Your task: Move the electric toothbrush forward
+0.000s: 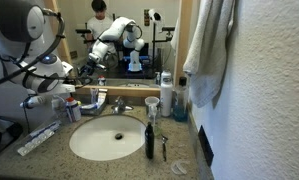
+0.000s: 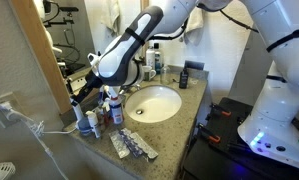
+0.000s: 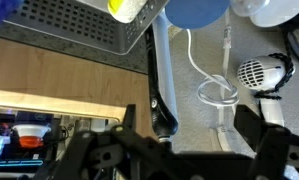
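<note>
A grey towel (image 1: pixel 211 50) is hanging far right; a white sink (image 1: pixel 107 138) is sitting in the worktop (image 1: pixel 49 166), a toothpaste tube (image 1: pixel 36 141) lying left.

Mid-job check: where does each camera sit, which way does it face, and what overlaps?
An exterior view: in front of the counter, facing the mirror across the sink; arm at its left edge.
An exterior view: beyond the counter's end, looking along it at the sink; arm and base show.
Wrist view: on the wrist, facing a hair dryer and cord; open gripper along the bottom.
Shared: both exterior views show sink and arm.
</note>
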You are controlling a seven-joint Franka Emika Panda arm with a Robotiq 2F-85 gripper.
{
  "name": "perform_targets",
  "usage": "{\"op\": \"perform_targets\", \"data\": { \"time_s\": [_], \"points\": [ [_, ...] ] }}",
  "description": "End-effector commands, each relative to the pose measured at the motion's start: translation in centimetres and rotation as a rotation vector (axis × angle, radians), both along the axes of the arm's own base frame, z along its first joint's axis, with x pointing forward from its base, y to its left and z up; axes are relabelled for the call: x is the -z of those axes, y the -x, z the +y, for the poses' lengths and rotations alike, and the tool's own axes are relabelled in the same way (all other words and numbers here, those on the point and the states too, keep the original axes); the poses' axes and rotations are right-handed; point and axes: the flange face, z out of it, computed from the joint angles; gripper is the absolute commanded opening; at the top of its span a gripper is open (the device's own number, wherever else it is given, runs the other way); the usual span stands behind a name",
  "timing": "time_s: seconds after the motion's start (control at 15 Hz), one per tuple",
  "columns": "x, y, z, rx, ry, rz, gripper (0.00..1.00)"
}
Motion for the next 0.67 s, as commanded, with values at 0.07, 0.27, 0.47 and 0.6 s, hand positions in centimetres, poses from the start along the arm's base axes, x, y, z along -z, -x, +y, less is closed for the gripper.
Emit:
{"op": "perform_targets", "data": {
  "time_s": [0.07,0.27,0.47,0.6],
  "points": [
    [0.6,-1.7,0.4,-0.003,-0.024,-0.052,1.0],
    [0.8,-2.4,0.6,-0.005,-0.033,-0.064,1.0],
    [1.0,-2.8,0.8,-0.01,-0.035,-0.072,0.68],
    [1.1,-3.0,0.8,-0.01,-0.034,-0.076,0.51]
  ]
}}
